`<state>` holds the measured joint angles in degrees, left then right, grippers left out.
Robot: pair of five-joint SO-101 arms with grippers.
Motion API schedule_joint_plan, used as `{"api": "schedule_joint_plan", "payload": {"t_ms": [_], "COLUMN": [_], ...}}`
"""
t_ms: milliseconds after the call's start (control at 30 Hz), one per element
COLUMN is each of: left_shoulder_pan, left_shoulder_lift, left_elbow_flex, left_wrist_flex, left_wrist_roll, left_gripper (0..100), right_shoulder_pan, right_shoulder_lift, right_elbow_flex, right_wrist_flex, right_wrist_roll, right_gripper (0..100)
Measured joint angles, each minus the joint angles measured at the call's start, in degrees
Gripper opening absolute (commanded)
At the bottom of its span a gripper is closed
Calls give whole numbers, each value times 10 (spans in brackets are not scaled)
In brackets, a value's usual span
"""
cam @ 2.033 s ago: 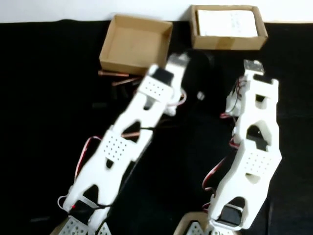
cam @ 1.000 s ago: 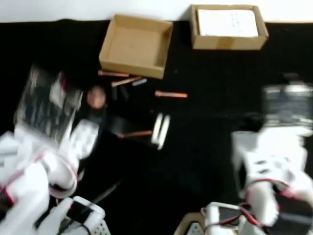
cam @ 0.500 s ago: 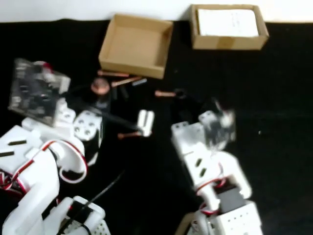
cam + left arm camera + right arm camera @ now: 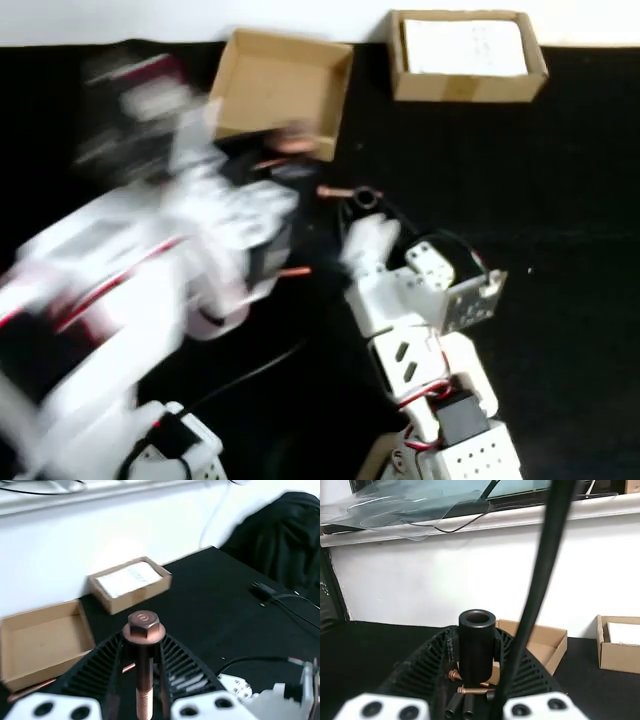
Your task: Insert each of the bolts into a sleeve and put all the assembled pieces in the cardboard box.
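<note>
My left gripper (image 4: 144,652) is shut on a copper bolt (image 4: 144,630) that stands upright, head up. In the high view the left arm is a blur, with the bolt's head (image 4: 294,140) just in front of the open cardboard box (image 4: 275,90). My right gripper (image 4: 476,652) is shut on a black sleeve (image 4: 476,640), upright with its bore facing up. The high view has that sleeve (image 4: 365,197) near the table's middle, right of the left gripper. Loose copper bolts (image 4: 335,191) (image 4: 472,690) and black sleeves (image 4: 460,705) lie on the black table in front of the box (image 4: 540,645).
A second cardboard box (image 4: 465,55) holding white paper sits at the far right of the open one. A black cable (image 4: 540,590) hangs across the right wrist view. Another loose bolt (image 4: 293,271) lies between the two arms. The table's right side is bare black cloth.
The left arm has swung from the table's left side toward the open box, carrying the bolt. The right arm came in from the right and now holds the sleeve near the middle.
</note>
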<state>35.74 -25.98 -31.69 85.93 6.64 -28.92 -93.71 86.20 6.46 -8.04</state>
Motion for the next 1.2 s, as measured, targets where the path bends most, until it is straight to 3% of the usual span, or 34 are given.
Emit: {"api": "schedule_joint_plan", "payload": {"t_ms": [233,833,1200], "left_shoulder_pan": [32,36,-14], "left_shoulder_lift": [104,156,166], "left_elbow_flex": [-26,-28,-12], "left_wrist_flex": [0,-5,-6], "left_wrist_roll": [0,0,0], "left_gripper": [10,10,10], "right_shoulder_pan": [-29,-32,-32], "right_shoulder_lift": [-30,-33,-33], "right_elbow_flex": [32,40,30], "right_wrist_flex": [0,33,33], "right_wrist_roll": [0,0,0], "right_gripper": [22,22,22]}}
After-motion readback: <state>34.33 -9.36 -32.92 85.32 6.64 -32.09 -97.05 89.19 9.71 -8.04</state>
